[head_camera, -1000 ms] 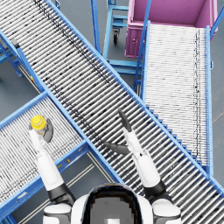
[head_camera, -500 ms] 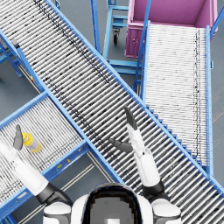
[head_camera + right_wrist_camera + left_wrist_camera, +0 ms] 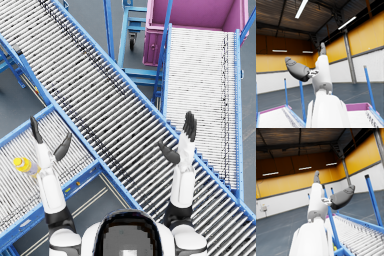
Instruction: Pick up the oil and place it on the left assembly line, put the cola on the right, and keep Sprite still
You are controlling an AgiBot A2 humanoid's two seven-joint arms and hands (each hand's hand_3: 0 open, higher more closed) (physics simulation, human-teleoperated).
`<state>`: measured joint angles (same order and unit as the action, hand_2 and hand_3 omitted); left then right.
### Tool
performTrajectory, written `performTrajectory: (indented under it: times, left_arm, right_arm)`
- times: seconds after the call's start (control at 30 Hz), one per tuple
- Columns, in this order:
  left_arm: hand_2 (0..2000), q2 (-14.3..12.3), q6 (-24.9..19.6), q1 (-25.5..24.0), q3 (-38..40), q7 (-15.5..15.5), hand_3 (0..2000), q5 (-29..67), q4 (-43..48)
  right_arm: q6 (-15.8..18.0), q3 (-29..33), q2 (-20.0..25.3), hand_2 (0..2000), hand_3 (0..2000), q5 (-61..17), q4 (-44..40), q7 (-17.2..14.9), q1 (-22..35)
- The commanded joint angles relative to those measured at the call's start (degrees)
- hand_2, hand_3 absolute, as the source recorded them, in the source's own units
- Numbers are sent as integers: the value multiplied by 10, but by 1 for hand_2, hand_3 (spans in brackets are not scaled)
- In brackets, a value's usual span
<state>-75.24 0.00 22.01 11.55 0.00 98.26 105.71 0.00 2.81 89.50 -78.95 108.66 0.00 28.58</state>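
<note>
Nearest the robot, its left hand (image 3: 46,149) is hovering over the left roller conveyor (image 3: 15,200), fingers spread wide and holding nothing, while the oil bottle (image 3: 25,165) with its yellow cap is standing on that conveyor's rollers just beside the left forearm. To the right, the right hand (image 3: 182,144) is hanging above the long diagonal conveyor (image 3: 100,100), likewise splayed open and gripping nothing. Farther off, the right conveyor (image 3: 200,85) is stretching away toward a pink bin (image 3: 200,12) at its far end.
</note>
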Motion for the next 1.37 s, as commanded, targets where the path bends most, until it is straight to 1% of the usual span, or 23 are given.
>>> performTrajectory:
  times: [0.03, 0.1, 0.2, 0.23, 0.33, 0.63, 1.03, 1.07, 1.37]
  left_arm:
    - [0, 2, 0, 31, -66, 0, 0, 0, 4]
    - [0, 1, 0, 40, -83, 0, 0, 0, 7]
    - [0, -2, 0, 48, -95, 0, 0, 0, 8]
    - [0, -2, 0, 33, -80, 0, 0, 0, 5]
    - [0, -1, 2, 29, -87, 2, 0, -13, 4]
    - [0, 19, 21, -2, -134, 21, 0, -145, -7]
    - [0, 52, 49, -42, -209, 49, 0, -349, -23]
    - [0, 57, 54, -49, -221, 54, 0, -381, -26]
    - [0, 61, 58, -54, -231, 57, 0, -408, -28]
  right_arm:
    - [0, 43, -6, 0, 0, 0, -3, 0, 19]
    - [0, 54, -8, 0, 0, 0, -5, 0, 22]
    - [0, 51, -8, 0, 0, 0, -2, 0, 19]
    - [0, 46, -6, 0, 0, 0, -2, 0, 11]
    - [2, 41, -12, 0, 0, 7, -4, -2, 4]
    - [20, -21, -76, 0, 0, 77, -22, -21, -40]
    - [49, -116, -175, 0, 0, 185, -49, -49, -102]
    - [53, -131, -190, 0, 0, 202, -54, -54, -112]
    - [57, -143, -203, 0, 0, 216, -57, -58, -120]
